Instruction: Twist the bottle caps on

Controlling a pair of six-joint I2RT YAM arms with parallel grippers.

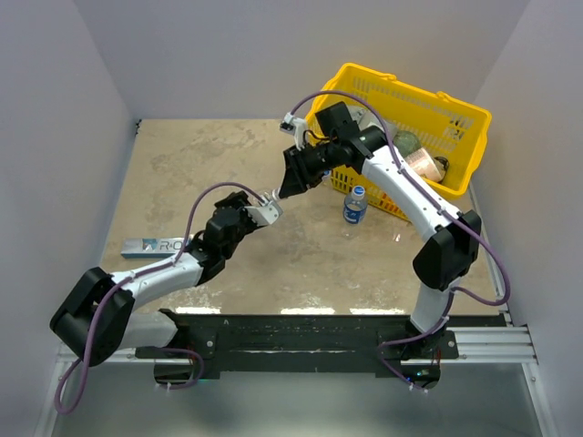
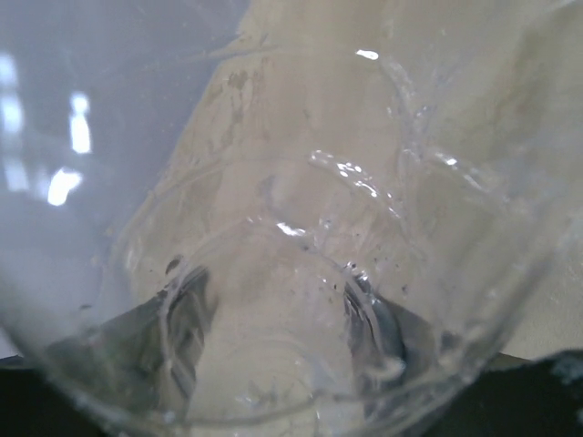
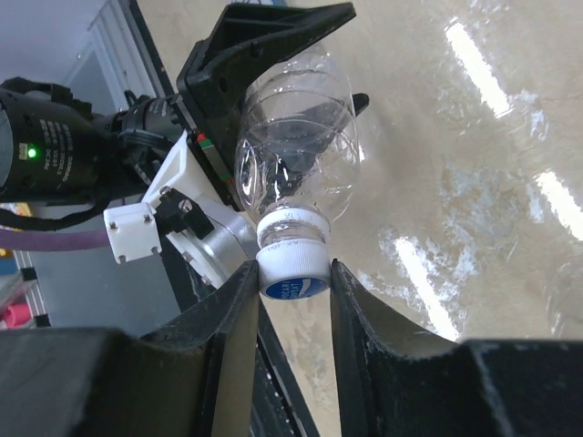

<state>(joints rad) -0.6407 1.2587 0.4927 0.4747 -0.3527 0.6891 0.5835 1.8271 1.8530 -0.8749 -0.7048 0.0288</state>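
Note:
A clear unlabelled bottle (image 3: pixel 296 150) is held off the table between both arms. My left gripper (image 2: pixel 282 319) is shut on its body, which fills the left wrist view, the dark fingers (image 2: pixel 187 332) showing through the plastic. A small cap (image 3: pixel 292 275), white-sided with a blue top, sits on the bottle's neck, and my right gripper (image 3: pixel 291 273) is shut on it, one finger on each side. From above, the two grippers meet over the table's middle, right gripper (image 1: pixel 286 187) up against left gripper (image 1: pixel 264 211). A second bottle (image 1: pixel 355 205) with a dark blue label and blue top stands upright to their right.
A yellow basket (image 1: pixel 460 109) sits at the back right with a grey jar (image 1: pixel 405 141) and other containers inside, just behind the labelled bottle. A flat blue-and-white packet (image 1: pixel 153 246) lies at the left beside the left arm.

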